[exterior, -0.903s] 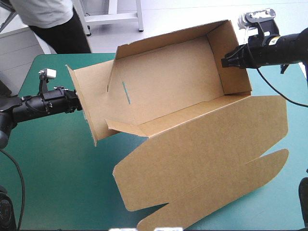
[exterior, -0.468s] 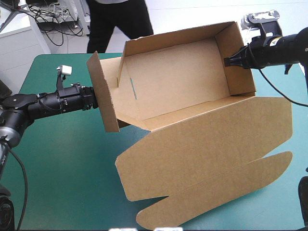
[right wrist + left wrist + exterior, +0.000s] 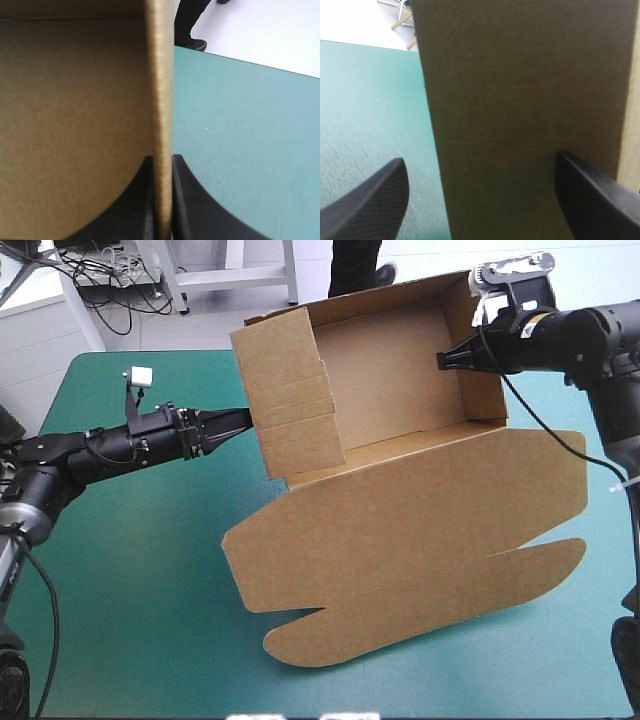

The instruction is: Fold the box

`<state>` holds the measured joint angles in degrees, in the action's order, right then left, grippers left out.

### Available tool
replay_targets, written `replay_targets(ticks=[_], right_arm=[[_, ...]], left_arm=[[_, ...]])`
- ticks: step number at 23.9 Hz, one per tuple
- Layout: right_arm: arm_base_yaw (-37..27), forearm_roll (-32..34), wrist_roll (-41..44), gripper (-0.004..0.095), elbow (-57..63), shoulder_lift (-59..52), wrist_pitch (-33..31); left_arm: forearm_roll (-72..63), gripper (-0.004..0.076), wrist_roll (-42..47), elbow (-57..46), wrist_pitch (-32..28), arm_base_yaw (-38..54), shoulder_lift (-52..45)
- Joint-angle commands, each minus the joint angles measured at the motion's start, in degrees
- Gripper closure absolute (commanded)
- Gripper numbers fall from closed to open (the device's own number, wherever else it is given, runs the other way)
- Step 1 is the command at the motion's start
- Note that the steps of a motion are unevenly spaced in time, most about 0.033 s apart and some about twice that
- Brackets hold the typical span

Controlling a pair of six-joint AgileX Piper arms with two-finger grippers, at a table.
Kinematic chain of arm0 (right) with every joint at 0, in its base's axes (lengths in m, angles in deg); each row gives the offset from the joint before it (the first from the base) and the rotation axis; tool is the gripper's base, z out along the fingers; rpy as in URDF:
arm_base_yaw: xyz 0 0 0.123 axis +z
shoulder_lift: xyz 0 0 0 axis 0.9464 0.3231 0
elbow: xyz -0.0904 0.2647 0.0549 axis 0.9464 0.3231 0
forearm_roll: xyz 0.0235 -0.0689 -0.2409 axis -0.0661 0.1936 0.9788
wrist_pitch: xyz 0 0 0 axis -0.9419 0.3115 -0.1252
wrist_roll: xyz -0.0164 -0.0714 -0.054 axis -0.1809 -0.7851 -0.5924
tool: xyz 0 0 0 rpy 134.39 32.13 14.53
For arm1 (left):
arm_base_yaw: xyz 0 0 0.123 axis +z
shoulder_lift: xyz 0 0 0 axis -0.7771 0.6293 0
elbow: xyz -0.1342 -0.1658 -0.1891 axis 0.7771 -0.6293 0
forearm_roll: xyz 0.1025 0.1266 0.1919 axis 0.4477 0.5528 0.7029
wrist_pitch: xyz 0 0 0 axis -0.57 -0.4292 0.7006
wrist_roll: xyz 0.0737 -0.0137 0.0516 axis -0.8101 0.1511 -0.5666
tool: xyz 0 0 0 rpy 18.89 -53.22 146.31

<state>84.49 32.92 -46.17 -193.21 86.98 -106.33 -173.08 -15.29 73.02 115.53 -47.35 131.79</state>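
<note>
- Item: box (image 3: 400, 490), one cut sheet of brown corrugated board, part-formed into an open tray. It hangs above the far half of the table, right of centre, over the teal-green cover (image 3: 130, 570).
- Lid (image 3: 420, 520): a broad panel extending toward the near edge. It ends in a long rounded tuck flap (image 3: 420, 605).
- Walls: all are raised. The left end wall (image 3: 290, 390) is doubled over and shows crease lines on its outer face. The right end wall (image 3: 482, 380) stands upright.
- Surface: matt and dry, with a fine ribbed grain, square-cut edges and crisp scored folds.
- Handling, by my estimate: light and stiff across its panels, but hinged freely at every score. It is likely to spring open if released and to dent if pinched hard. The board should offer fair grip.
- Best hold, as I judge it: a wall's top edge near a corner, pinching both faces and keeping clear of the scores.
- Right gripper (image 3: 447, 360): the black fingers (image 3: 190, 205) are all but closed, clamping the rim of the right end wall, one inside the tray and one outside.
- Left gripper (image 3: 236, 421): the jaws are spread wide and hold nothing. Its tips are at the outer face of the left end wall, but I cannot tell whether they press on it.
</note>
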Motion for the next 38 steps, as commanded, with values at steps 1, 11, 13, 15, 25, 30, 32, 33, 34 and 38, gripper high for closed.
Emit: replay_targets(ticks=[1,11,13,15,25,30,32,33,34,38], right_arm=[[3.4,4.8,3.3,0.0920,-1.6,-2.1,5.9],[10.6,16.6,12.1,0.0921,-1.6,-2.1,9.4],[10.6,16.6,12.9,0.0920,-1.6,-2.1,10.0],[10.6,17.4,13.8,0.0920,-1.6,-2.1,10.1],[10.6,19.0,18.2,0.0921,-1.6,0.0,10.0],[10.6,19.0,19.1,0.0921,-1.6,0.2,10.8],[10.6,19.0,20.0,0.0921,-1.6,0.2,11.3],[10.6,19.0,20.5,0.0921,-1.6,0.3,11.6],[10.6,18.9,20.6,0.0921,-1.6,0.6,11.6],[10.6,17.8,21.2,0.0921,-1.6,1.4,11.2]], left_arm=[[-5.7,0.0149,-1.2,1.5,5.9,-0.5,-2.8],[-6.1,0.0149,-2.0,1.5,5.9,-0.6,-3.8],[-6.1,0.0150,-2.2,1.8,5.9,-1.3,-3.9],[-5.0,0.0150,-2.3,2.6,4.4,-2.3,-3.9],[27.9,0.0151,20.2,16.6,-31.7,-19.4,-3.9],[52.0,0.0243,41.9,20.0,-38.7,-25.4,-3.9],[59.2,0.0256,50.2,21.1,-38.5,-26.2,-3.9],[62.5,0.0269,54.0,21.9,-38.5,-26.7,-3.9],[64.4,0.0276,54.9,22.6,-38.5,-26.9,-3.9],[70.6,0.0353,58.9,24.8,-38.8,-28.5,-3.8]])
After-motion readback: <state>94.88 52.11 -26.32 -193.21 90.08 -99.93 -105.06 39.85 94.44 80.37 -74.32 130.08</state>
